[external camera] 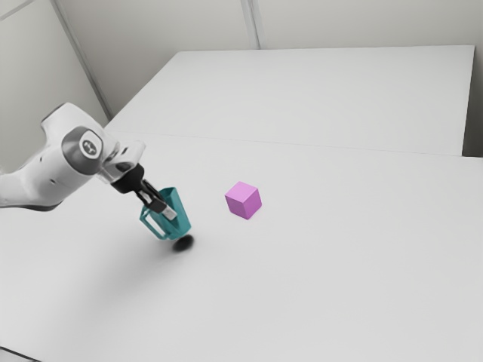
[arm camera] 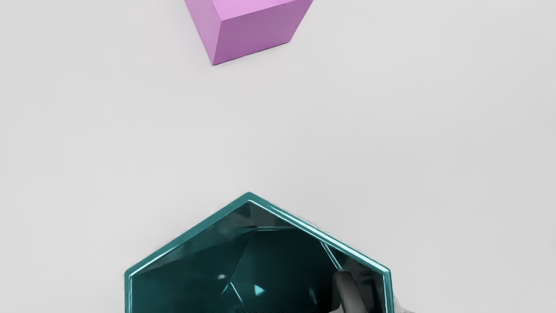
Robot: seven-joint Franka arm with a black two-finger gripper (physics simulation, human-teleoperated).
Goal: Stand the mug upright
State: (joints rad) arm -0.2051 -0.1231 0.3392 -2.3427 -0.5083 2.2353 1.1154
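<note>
Gripper (external camera: 164, 210) is grasping the teal faceted mug (external camera: 178, 225) by its wall, w/ 1 finger (arm camera: 349, 292) inside the cup & the other outside it; the outer one is mostly hidden, just a pale sliver past the rim in the wrist view, so exact contact there is hard to make out. Mug is tilted, not upright, mouth turned toward the hand, in the exterior view's left half, w/ its handle (external camera: 154, 227) on the side facing the exterior view's left. A small dark shadow (external camera: 183, 243) lies on the white table (external camera: 339, 249) right by the mug's lowest edge; can't tell if that edge touches down. In the wrist view the near part of the mug is cut off by the frame, & its inside is dark, so the floor is hard to read. Pink-purple cube (external camera: 243, 200) sits on the table near the mug, apart from it, partly cut off in the wrist view.
</note>
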